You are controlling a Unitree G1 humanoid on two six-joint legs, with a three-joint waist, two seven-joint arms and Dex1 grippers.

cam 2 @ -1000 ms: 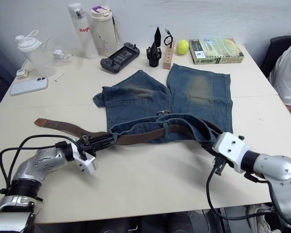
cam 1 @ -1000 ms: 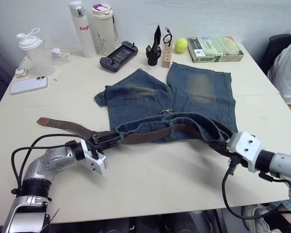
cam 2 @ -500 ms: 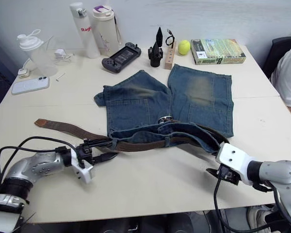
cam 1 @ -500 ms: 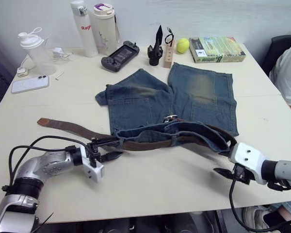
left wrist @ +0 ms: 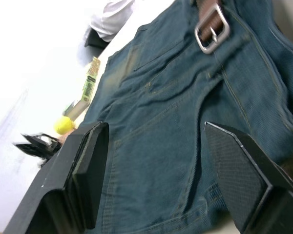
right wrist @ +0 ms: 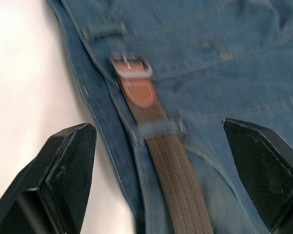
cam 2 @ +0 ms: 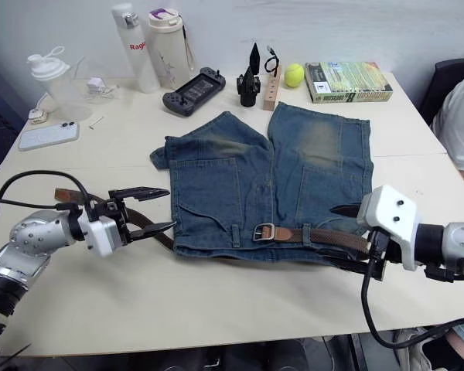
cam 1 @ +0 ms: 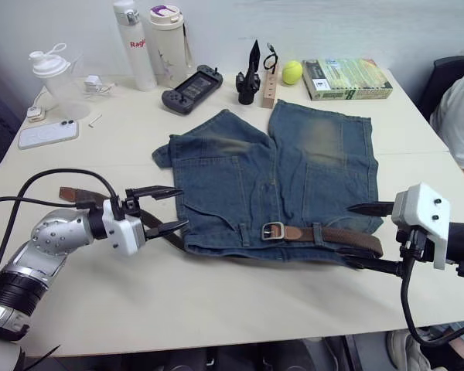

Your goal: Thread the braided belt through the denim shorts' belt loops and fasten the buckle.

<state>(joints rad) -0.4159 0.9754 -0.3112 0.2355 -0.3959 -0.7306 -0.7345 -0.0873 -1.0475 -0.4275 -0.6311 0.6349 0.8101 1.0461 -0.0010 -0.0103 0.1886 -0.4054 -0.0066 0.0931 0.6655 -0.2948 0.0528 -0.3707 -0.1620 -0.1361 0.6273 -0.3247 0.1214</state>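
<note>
My left hand (cam 1: pixel 161 209) at the lower left is spread wide and holds nothing. My right hand (cam 1: pixel 369 236) at the lower right is wide too, also holding nothing. Between them the denim shorts (cam 1: pixel 274 176) lie flat in the middle of the counter (cam 1: pixel 232 297). The braided belt (cam 1: pixel 336 236) runs along the waistband at the near edge, under a belt loop (right wrist: pixel 158 129), with the buckle (cam 1: pixel 273 230) near the middle. A yellow ball (cam 1: pixel 289 72) sits at the top.
</note>
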